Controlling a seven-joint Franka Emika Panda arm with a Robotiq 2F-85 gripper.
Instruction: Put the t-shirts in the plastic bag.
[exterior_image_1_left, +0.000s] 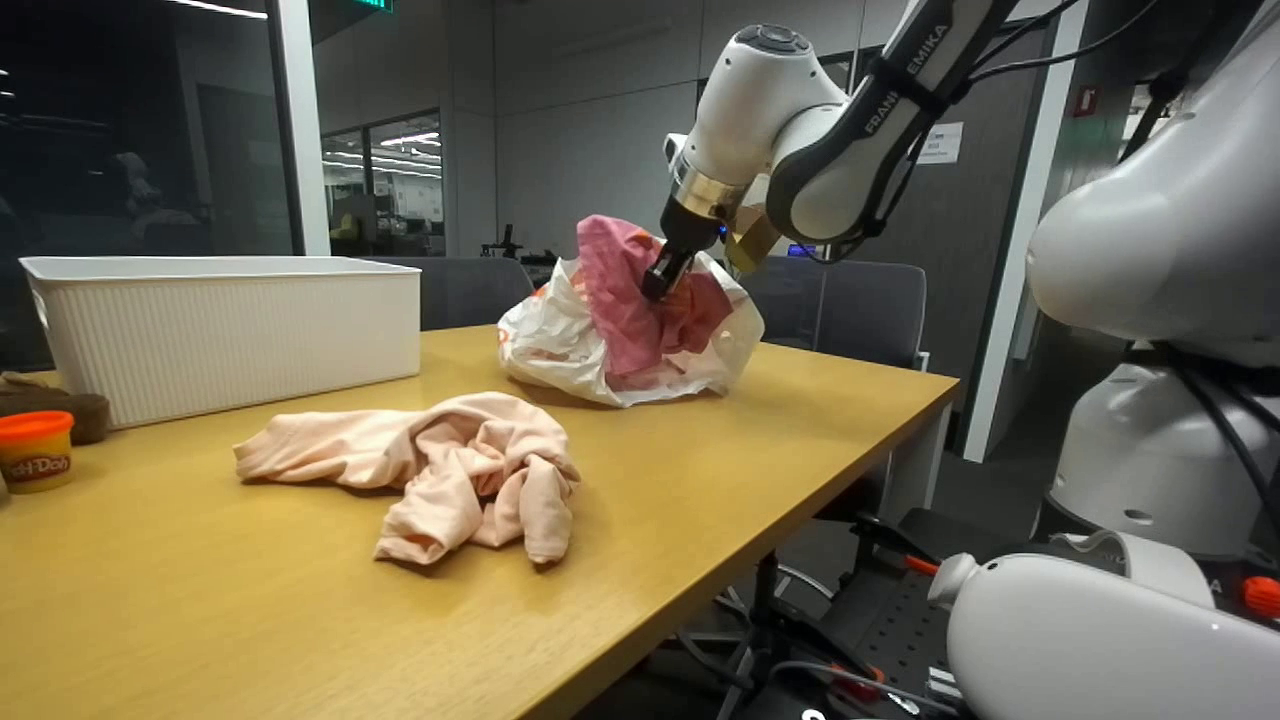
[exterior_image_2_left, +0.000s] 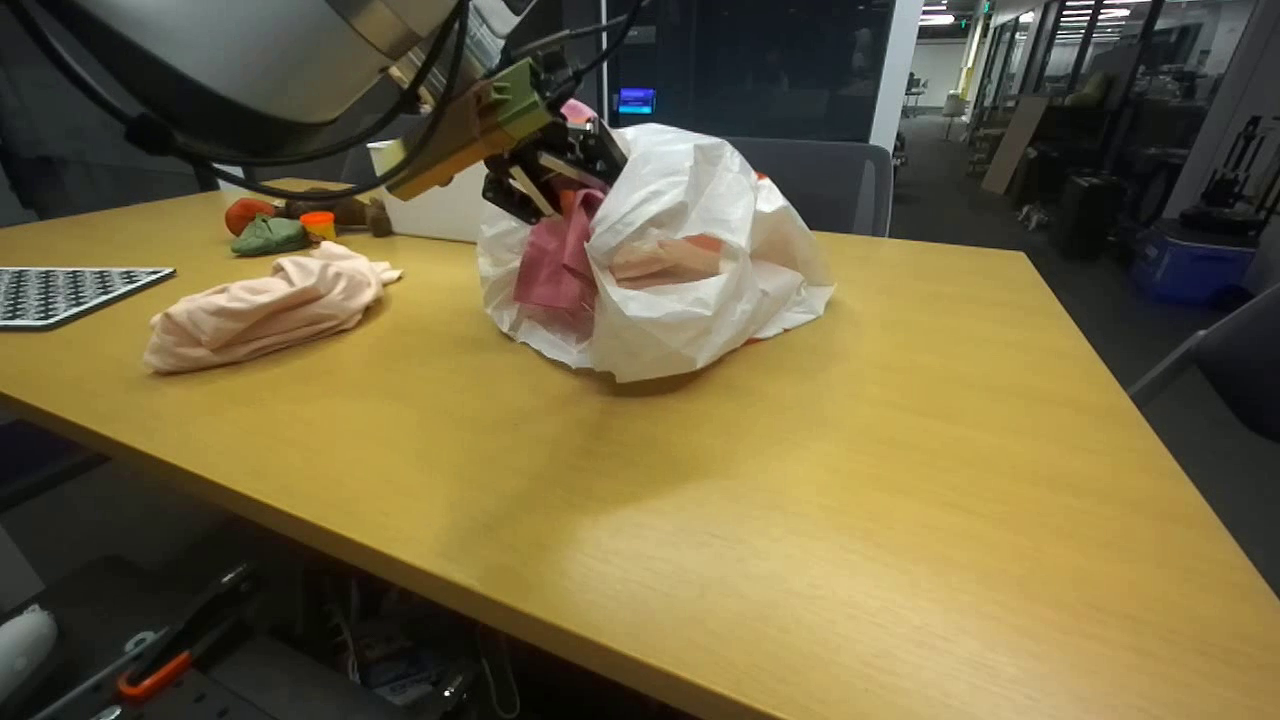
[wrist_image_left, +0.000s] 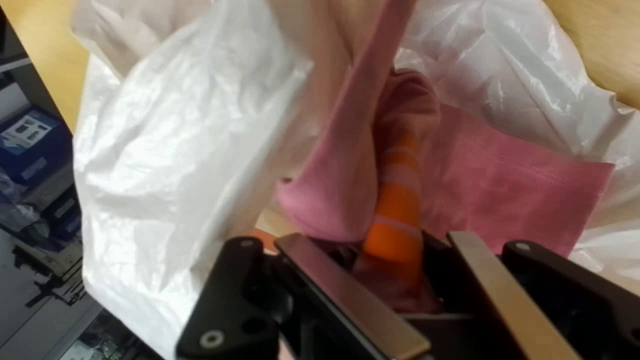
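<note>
A: What's left of the gripper (exterior_image_1_left: 656, 288)?
B: In an exterior view, farthest off, an orange-lidded tub (exterior_image_1_left: 36, 455), then the bin (exterior_image_1_left: 250, 340).
A: Next?
B: The peach shirt (exterior_image_1_left: 470, 470), crumpled on the table (exterior_image_1_left: 660, 470), low to the gripper's left and well apart from it.
A: The bag (exterior_image_1_left: 550, 345)?
B: Right at the gripper and below it, spreading to both sides.
A: And the gripper itself?
B: Closed on the pink shirt (exterior_image_1_left: 618, 290), at the bag's mouth. Part of that shirt rises just left of the gripper, part hangs below it. How much is inside, I can't tell.
A: Any other cloth near it?
B: In the wrist view, orange-striped cloth (wrist_image_left: 400, 205) runs between the fingers (wrist_image_left: 504, 290); I can't tell whether it's the same shirt. In an exterior view, peach cloth (exterior_image_2_left: 665, 264) shows inside the bag, right of the gripper.
A: Farther right?
B: A chair (exterior_image_1_left: 875, 310), behind the gripper, beyond the table's edge.
</note>
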